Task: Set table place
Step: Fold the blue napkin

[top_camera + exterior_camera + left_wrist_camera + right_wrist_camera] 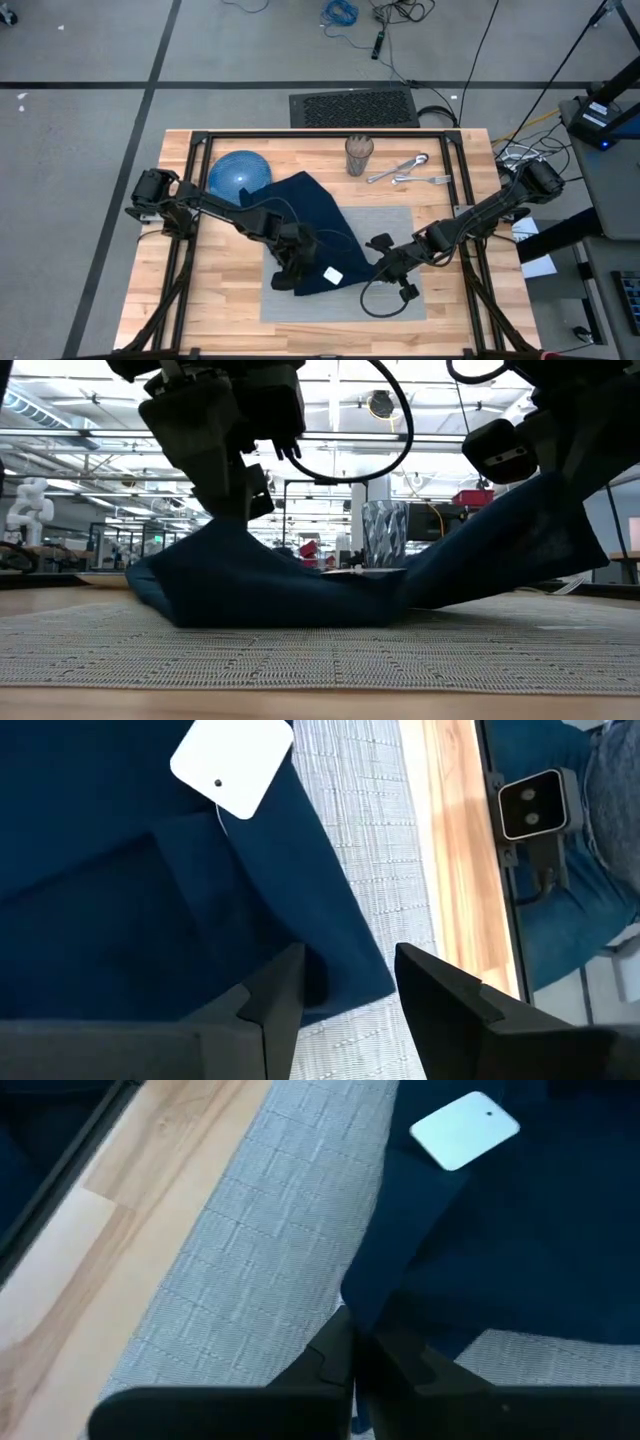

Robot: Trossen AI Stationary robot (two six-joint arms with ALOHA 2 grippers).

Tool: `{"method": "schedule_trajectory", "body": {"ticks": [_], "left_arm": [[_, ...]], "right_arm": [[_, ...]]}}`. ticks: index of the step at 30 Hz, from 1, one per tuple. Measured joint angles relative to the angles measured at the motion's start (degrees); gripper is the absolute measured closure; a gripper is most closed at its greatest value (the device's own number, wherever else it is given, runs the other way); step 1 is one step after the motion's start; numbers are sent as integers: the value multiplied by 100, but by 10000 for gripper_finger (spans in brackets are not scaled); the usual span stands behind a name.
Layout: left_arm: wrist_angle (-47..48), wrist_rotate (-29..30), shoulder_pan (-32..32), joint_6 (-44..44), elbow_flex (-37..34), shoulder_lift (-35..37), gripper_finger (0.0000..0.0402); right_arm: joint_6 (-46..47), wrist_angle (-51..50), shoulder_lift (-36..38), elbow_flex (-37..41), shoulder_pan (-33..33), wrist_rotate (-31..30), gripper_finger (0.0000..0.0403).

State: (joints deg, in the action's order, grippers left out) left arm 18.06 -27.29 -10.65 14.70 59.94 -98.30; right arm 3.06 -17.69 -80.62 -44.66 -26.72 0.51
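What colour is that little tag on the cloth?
White: the tag on the navy napkin shows best in the left wrist view.

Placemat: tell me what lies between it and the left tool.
The blue napkin lies crumpled on the placemat, directly under the left tool. The right tool pinches its other edge.
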Motion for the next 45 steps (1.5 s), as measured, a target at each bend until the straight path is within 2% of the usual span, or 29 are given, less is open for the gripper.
{"method": "schedule_trajectory", "body": {"ticks": [7, 15, 22, 32, 45], "left_arm": [[-81, -2, -159, 149, 0, -135, 259], [-247, -273, -335, 306, 0, -725, 259], [-195, -263, -476, 267, 281, -901, 259], [1079, 192, -682, 103, 625, -901, 259], [1290, 407, -954, 295, 625, -901, 259]], "right_arm": [[-50, -3, 0, 0, 15, -63, 403], [-50, 1, 0, -2, 13, -64, 403], [-52, 1, 2, -2, 13, -64, 403], [68, -79, 2, -2, -25, -19, 403], [100, -103, 2, -2, -79, 16, 403]]}}
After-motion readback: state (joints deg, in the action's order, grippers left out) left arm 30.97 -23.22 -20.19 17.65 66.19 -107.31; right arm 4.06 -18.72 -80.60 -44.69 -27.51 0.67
